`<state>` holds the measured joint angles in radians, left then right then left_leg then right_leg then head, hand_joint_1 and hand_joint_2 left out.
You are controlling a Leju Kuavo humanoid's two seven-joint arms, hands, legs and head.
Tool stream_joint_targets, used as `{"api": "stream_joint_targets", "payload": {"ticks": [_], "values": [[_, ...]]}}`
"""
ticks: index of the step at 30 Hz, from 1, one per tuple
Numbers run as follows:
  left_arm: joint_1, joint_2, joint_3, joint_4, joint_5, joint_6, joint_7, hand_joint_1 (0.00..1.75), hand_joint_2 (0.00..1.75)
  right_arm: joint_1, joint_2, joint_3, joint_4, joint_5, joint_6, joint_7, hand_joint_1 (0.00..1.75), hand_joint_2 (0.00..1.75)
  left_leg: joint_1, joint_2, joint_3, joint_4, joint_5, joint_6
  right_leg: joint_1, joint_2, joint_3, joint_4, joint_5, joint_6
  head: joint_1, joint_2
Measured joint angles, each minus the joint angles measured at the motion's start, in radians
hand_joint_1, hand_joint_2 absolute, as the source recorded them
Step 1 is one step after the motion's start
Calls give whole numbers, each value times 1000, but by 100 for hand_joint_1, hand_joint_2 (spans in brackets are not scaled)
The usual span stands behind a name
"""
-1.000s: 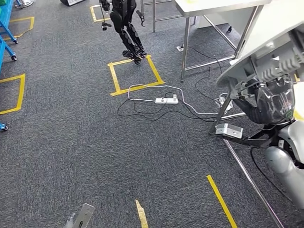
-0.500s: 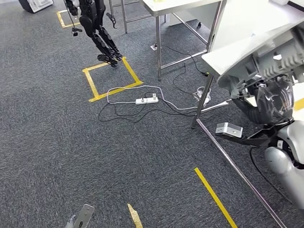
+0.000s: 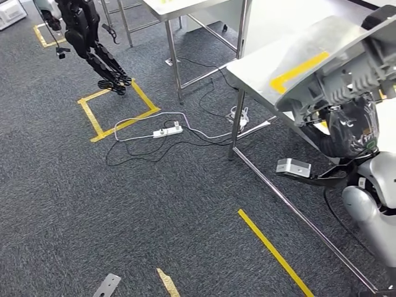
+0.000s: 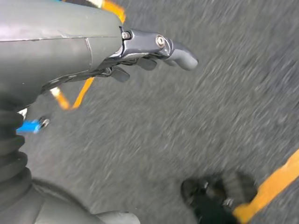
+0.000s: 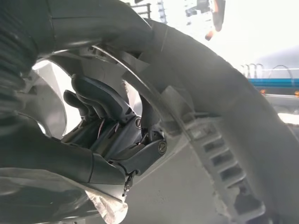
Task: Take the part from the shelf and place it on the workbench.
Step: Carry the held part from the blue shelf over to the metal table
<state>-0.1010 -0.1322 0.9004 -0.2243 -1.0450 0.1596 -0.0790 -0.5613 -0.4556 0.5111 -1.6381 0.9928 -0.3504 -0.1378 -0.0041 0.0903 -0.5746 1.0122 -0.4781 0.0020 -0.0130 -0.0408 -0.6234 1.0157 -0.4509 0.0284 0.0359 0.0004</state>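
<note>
Right hand [image 5: 105,135]: fingers curled around the edge of the part [image 5: 225,154], a large grey moulded panel with ribbed slots; the head view shows the same part [image 3: 341,68] held high at the robot's right side, above the dark hand [image 3: 352,127], tilted, its far edge over the workbench [image 3: 254,71].

Left hand [image 4: 155,49]: holds nothing, fingers stretched out fairly straight and slightly apart, hanging over grey carpet [image 4: 176,121].

Workbench: one, steel-topped, with a yellow tape angle [image 3: 296,68] on its surface; the steel legs [image 3: 237,124] and a low crossbar [image 3: 289,210] run between the robot and the bench top.

Second table [image 3: 187,7]: one, pale top, steel legs, standing farther off, just beside the workbench.

Other robot [image 3: 88,37]: one, dark-bodied, its feet on the edge of a yellow tape square [image 3: 117,108] on the floor.

Power strip [image 3: 167,131]: one, white, lying on the carpet near the bench legs, with white and black cables [image 3: 140,151] looping around it.

Yellow floor tape, further pieces: one long strip [image 3: 273,250] and one short strip [image 3: 167,283], both near the robot.

Small grey block [image 3: 293,167]: one, below the part, beside the robot's right arm; what it is I cannot tell.
</note>
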Motion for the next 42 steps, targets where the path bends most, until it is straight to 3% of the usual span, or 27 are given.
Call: {"api": "stream_joint_targets", "payload": {"ticks": [2,4,6,7,8,9,11,13,15,17,18,20,22,23,24,26,28,30,32,33,35,37,38,39,41,42], "values": [[3,6,4,0,9,-52,30,0,175,-9,16,3,12,1,5,-2,175,175,6,-28,-10,33,-27,-10,-2,17,0,-1,2,-14,-2,0],[9,8,8,0,12,-90,52,0,175,-24,36,8,24,0,7,-5,175,175,9,-70,-58,143,-86,-15,-1,34,2,-1,2,-23,-6,0],[16,9,9,0,8,-113,66,0,175,-35,58,15,39,0,10,-7,175,175,8,-82,-119,269,-131,-13,2,58,3,-1,2,-27,-7,0],[19,10,9,0,5,-122,71,0,175,-37,66,19,45,0,12,-9,175,175,8,-84,-133,292,-127,-9,4,70,4,-1,1,-27,-8,0],[20,11,9,0,1,-130,74,0,175,-39,72,22,51,0,14,-10,175,175,7,-87,-130,276,-104,-5,6,82,5,0,1,-27,-8,0],[20,13,9,0,-2,-138,77,0,175,-41,78,26,57,0,15,-10,175,175,6,-94,-110,223,-66,1,6,93,6,0,1,-27,-8,0],[21,16,9,0,-6,-147,80,0,175,-49,87,31,65,0,16,-11,175,175,5,-135,-56,88,1,12,6,113,5,1,2,-26,-7,0],[22,17,9,0,-11,-153,82,0,175,-56,94,35,72,0,18,-12,175,175,4,-164,-28,19,17,16,2,132,-2,2,5,-19,-7,0],[22,18,8,0,-18,-165,86,0,175,-60,97,38,78,0,19,-14,175,175,2,-153,-24,7,17,19,-3,149,-9,-1,9,-6,-8,0],[20,17,6,0,-24,-180,89,0,175,-65,98,40,82,-1,20,-16,175,175,4,-133,-18,-7,24,27,-2,126,-25,20,-7,3,-5,0],[20,16,6,0,-26,-188,89,0,175,-70,99,41,84,-2,20,-17,175,175,5,-122,-15,-13,27,31,0,103,-44,57,-30,5,-2,0],[20,15,5,0,-32,-198,88,0,175,-80,102,47,89,-8,23,-22,175,175,5,-100,-14,-15,28,36,1,62,-102,180,-90,10,3,0],[20,14,2,0,-38,-206,87,0,175,-82,105,54,95,-15,27,-27,175,175,5,-77,-13,-15,25,37,-1,50,-143,269,-115,17,3,0],[20,12,0,0,-40,-209,87,0,175,-83,106,56,98,-18,28,-29,175,175,6,-66,-12,-14,24,36,-3,45,-139,262,-101,21,3,0],[19,11,-2,0,-41,-212,87,0,175,-84,107,59,100,-20,30,-30,175,175,7,-57,-11,-13,22,33,-5,37,-113,214,-73,23,3,0],[18,9,-3,0,-42,-215,86,0,175,-92,108,62,104,-22,31,-31,175,175,6,-40,-9,-9,16,24,-3,-2,-34,74,-19,25,4,0],[18,8,-4,0,-43,-215,86,0,175,-99,111,64,105,-24,33,-31,175,175,1,-25,-9,-2,10,15,3,-25,9,0,-4,14,2,0],[18,8,-4,0,-43,-215,85,0,175,-102,114,65,107,-24,34,-32,175,175,-2,-8,-7,1,7,7,4,-8,8,-2,-4,-1,0,0],[16,8,-5,0,-43,-215,85,0,175,-102,115,65,108,-25,36,-32,175,175,3,-20,-10,19,-10,-2,2,10,8,-3,-2,-13,-1,0],[15,8,-6,0,-43,-216,85,0,175,-103,117,65,109,-25,36,-32,175,175,5,-37,-23,51,-32,-7,0,18,9,-4,0,-19,-3,0],[15,8,-8,0,-46,-218,84,0,175,-105,119,66,111,-26,37,-31,175,175,8,-72,-78,175,-93,-12,-1,35,10,-4,0,-26,-5,0],[16,8,-10,0,-49,-221,84,0,175,-104,121,69,114,-28,38,-32,175,175,8,-81,-130,284,-126,-12,1,58,10,-4,1,-29,-6,0],[16,8,-10,0,-50,-222,84,0,175,-104,122,71,116,-28,39,-32,175,175,8,-83,-136,292,-115,-9,2,71,10,-3,1,-29,-6,0],[16,8,-11,0,-50,-223,83,0,175,-104,123,72,117,-28,39,-33,175,175,8,-87,-124,261,-86,-5,2,84,11,-2,1,-29,-6,0],[17,9,-12,0,-50,-225,80,0,175,-104,124,73,118,-30,39,-33,175,175,8,-115,-70,132,-15,6,3,107,11,-1,2,-28,-6,0],[18,10,-12,0,-49,-226,78,0,175,-104,124,73,118,-33,39,-34,175,175,9,-131,-44,72,6,10,4,117,8,0,2,-25,-5,0]]}}
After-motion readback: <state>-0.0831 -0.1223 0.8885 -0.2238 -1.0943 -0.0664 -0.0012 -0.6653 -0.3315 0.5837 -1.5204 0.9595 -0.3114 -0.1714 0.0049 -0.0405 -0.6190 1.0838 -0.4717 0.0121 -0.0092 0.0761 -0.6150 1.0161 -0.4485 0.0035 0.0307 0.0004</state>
